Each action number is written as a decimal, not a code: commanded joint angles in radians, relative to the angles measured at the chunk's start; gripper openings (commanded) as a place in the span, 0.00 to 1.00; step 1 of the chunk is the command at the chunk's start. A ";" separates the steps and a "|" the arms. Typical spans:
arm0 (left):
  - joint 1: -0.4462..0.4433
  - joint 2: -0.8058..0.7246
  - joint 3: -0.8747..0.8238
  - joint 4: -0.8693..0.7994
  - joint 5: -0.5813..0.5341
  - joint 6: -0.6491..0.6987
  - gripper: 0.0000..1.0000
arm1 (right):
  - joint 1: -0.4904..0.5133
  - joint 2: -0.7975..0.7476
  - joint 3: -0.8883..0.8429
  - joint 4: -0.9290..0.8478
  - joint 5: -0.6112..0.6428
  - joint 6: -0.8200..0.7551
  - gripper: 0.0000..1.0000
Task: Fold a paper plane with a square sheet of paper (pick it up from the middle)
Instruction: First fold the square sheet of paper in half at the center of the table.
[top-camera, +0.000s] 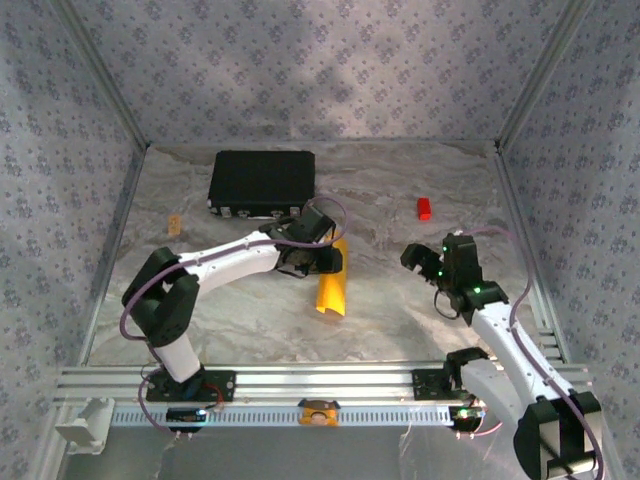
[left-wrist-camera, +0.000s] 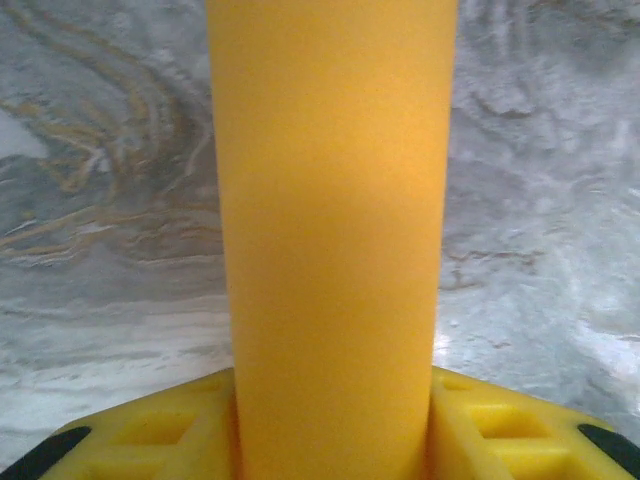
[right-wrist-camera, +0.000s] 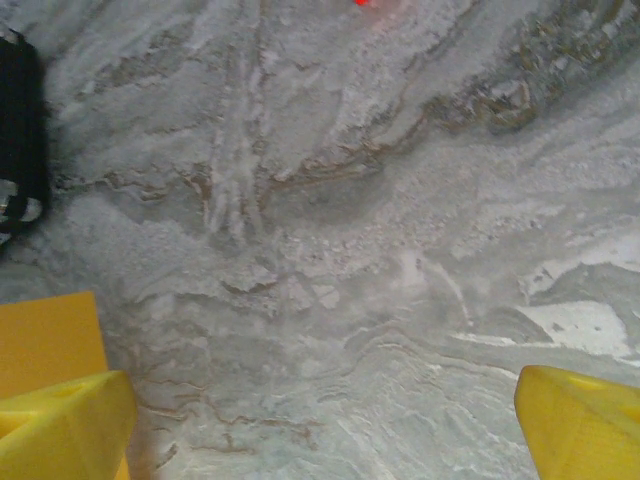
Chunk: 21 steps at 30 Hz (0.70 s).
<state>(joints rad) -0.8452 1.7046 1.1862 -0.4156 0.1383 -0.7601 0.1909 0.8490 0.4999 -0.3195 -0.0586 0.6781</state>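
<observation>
The square sheet of paper (top-camera: 332, 288) is bright orange-yellow and hangs bent into a narrow curved strip in the middle of the table. My left gripper (top-camera: 322, 258) is shut on its upper part. In the left wrist view the sheet (left-wrist-camera: 335, 200) stands between the two yellow fingers (left-wrist-camera: 150, 435) and bulges toward the camera, above the marbled tabletop. My right gripper (top-camera: 428, 264) hovers open to the right of the sheet with nothing between its fingertips (right-wrist-camera: 60, 425). An edge of the sheet (right-wrist-camera: 45, 335) shows at the right wrist view's lower left.
A black rectangular case (top-camera: 262, 182) lies at the back, just behind my left gripper; its edge (right-wrist-camera: 15, 140) shows in the right wrist view. A small red block (top-camera: 424, 208) sits at the back right. A small tan piece (top-camera: 174, 225) lies by the left wall.
</observation>
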 joint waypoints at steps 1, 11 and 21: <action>0.019 -0.026 -0.032 0.122 0.143 -0.006 0.44 | -0.016 -0.018 -0.004 0.007 -0.065 -0.042 0.99; 0.049 0.031 -0.077 0.305 0.363 -0.060 0.43 | -0.036 -0.031 -0.008 0.008 -0.097 -0.036 0.99; 0.074 0.118 -0.120 0.346 0.453 -0.097 0.42 | -0.036 0.045 -0.004 0.069 -0.212 -0.041 0.98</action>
<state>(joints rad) -0.7727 1.7916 1.0760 -0.0994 0.5369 -0.8433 0.1585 0.8738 0.4999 -0.2756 -0.2173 0.6537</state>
